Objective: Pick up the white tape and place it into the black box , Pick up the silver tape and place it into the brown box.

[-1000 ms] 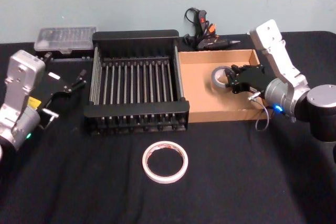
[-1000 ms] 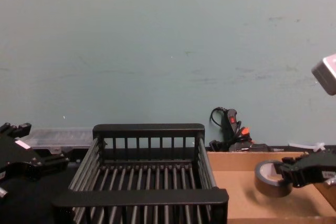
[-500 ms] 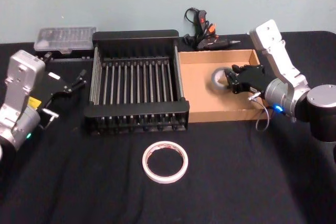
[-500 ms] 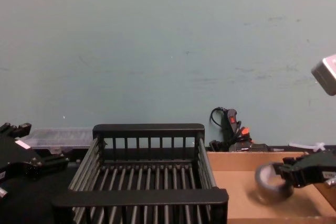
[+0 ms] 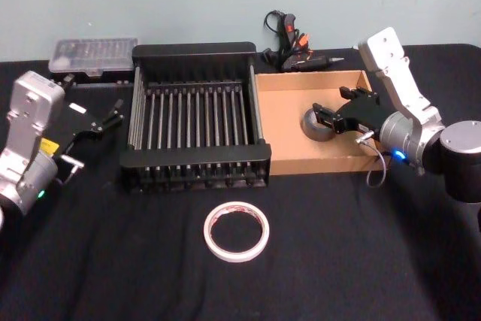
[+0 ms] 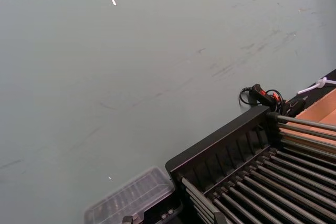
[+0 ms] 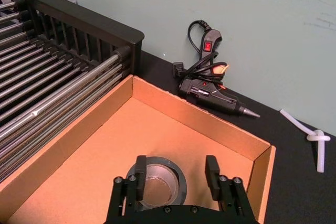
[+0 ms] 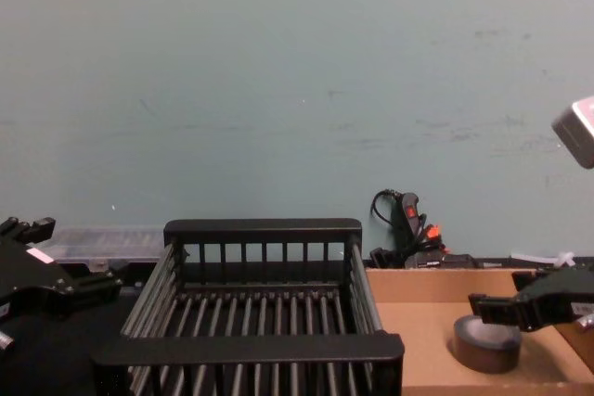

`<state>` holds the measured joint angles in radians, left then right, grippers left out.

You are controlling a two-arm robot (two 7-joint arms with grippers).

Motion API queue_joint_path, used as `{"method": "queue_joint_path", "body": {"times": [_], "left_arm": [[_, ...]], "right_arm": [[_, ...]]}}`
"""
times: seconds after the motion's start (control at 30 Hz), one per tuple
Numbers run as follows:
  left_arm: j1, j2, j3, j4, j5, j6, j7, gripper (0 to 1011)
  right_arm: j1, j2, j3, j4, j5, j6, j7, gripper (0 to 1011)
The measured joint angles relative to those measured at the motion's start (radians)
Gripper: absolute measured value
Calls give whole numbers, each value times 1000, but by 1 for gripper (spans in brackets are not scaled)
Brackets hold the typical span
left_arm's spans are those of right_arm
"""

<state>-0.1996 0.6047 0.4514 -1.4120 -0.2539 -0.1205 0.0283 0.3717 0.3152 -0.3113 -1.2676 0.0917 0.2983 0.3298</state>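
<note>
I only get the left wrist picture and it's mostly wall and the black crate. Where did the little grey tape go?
Observer: The silver tape lies flat on the floor of the brown box.
Operator: Is a claw holding it?
Observer: No. The right gripper hangs open just above it, a finger on each side, not pinching.
Operator: What about the big white tape?
Observer: The white tape is on the black table, in front of the black box, not inside it.
Operator: And my arm's claw?
Observer: The left gripper waits left of the black box, holding nothing.
</note>
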Motion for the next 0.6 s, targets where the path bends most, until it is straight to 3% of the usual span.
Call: {"method": "queue_joint_path", "body": {"times": [0.4,0.6], "left_arm": [[0,0,0,0,0,0,0,1001],[0,0,0,0,0,0,0,1001]], "right_arm": [[0,0,0,-1,1,0,0,999],[-8,2,8,-19,9,0,5,1002]]}}
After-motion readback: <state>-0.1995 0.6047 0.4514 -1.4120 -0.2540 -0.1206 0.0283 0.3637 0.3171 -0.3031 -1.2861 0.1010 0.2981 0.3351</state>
